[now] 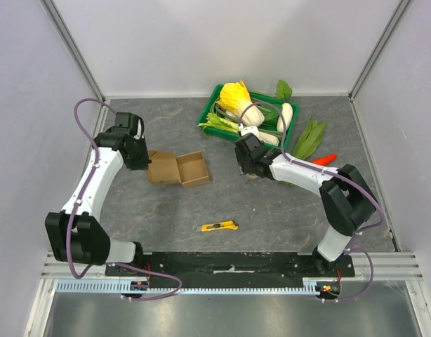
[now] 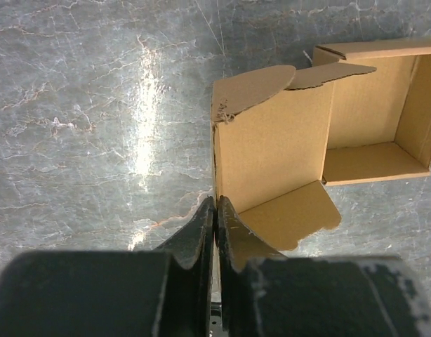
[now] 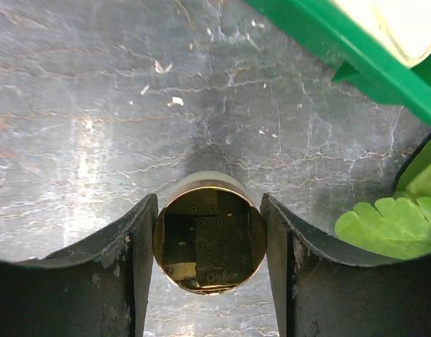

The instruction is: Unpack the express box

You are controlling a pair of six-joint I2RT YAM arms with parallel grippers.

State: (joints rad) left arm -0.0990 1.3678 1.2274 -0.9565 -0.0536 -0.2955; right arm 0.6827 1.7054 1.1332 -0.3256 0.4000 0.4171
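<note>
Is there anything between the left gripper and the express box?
Nothing visible. The left gripper has its closed fingertips right at the edge of the opened lid of the express box, with no object between them.

The express box is matt brown cardboard; the desk glossy marble-look; the crate smooth green plastic; the disc mirror-shiny gold.

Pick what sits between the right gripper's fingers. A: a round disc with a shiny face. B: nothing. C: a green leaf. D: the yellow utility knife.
A: the right wrist view shows the round disc pinched between the two fingers of the right gripper, which touch it on both sides.
</note>
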